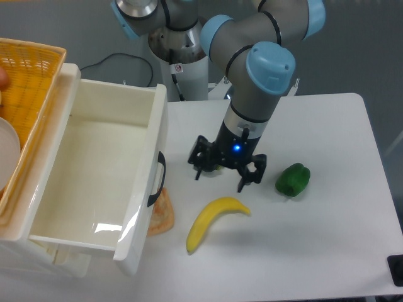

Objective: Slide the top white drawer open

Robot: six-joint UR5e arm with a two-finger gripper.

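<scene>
So, top white drawer (pixel 94 182) pulled well out from the left side, open box empty and glossy inside, curved black handle (pixel 155 179) showing on its front panel, which faces toward the middle of the white surface (pixel 327 220). Tool (pixel 227 172) hanging over the surface to the right of that front, apart from the handle, fingers spread wide with nothing between them — blue light glowing on the wrist just above. Banana (pixel 214 220) lying on the surface below the tool, curved, not touching it. Green pepper (pixel 293 179) just to the right of the right-hand finger, close but apart. Something orange (pixel 162 212) flat on the surface, tucked partly under the drawer front's lower corner, left of the banana. Yellow wicker basket (pixel 28 82) up on top at the far left, behind and above the drawer, with a bit of white plate (pixel 6 157) peeking at the picture's left edge. Black cable (pixel 116 60) looping on the grey floor behind the drawer. Arm itself grey with light blue joint caps, bent over from the back of the surface — base mostly hidden behind its own links.
</scene>
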